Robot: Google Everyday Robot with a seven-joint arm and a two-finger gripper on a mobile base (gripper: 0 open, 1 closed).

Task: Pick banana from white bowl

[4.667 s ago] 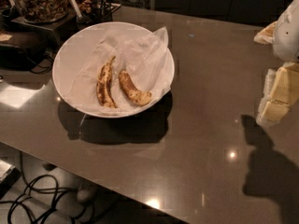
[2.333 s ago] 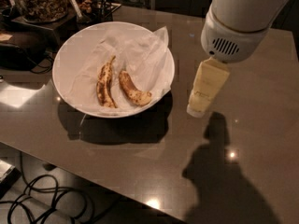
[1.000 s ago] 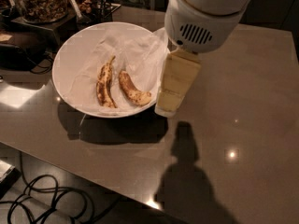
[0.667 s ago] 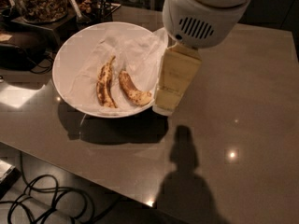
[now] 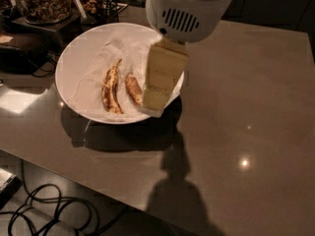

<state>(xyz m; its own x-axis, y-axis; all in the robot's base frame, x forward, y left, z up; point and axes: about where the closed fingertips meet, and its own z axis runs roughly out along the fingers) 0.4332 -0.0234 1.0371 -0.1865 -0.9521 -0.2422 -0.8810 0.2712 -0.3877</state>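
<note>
Nearest the camera, below the front edge of the bench (image 5: 256, 132), black cables (image 5: 42, 210) loop across the floor at lower left. On the brown bench top the arm's dark shadow (image 5: 177, 195) runs from the front edge up to the bowl.

Further back, left of centre, sits the white bowl (image 5: 60, 85), lined with crumpled white paper (image 5: 96, 58). Two bananas lie side by side on the paper. The slimmer banana (image 5: 110, 88), dark-streaked with a thin stem pointing away, is on the left. The banana (image 5: 133, 88), shorter and thicker, lies just right of it, inside the right half of the bowl.

The cream-coloured gripper (image 5: 153, 102) hangs down over the bowl's right side from the white, vented wrist housing (image 5: 184, 9). Its tip is immediately right of the banana and covers that fruit's near end from view; contact cannot be judged. Whether the gripper is apart or together cannot be told.

Beyond the bowl, at the far left, stand containers of brown snacks (image 5: 39, 1).
</note>
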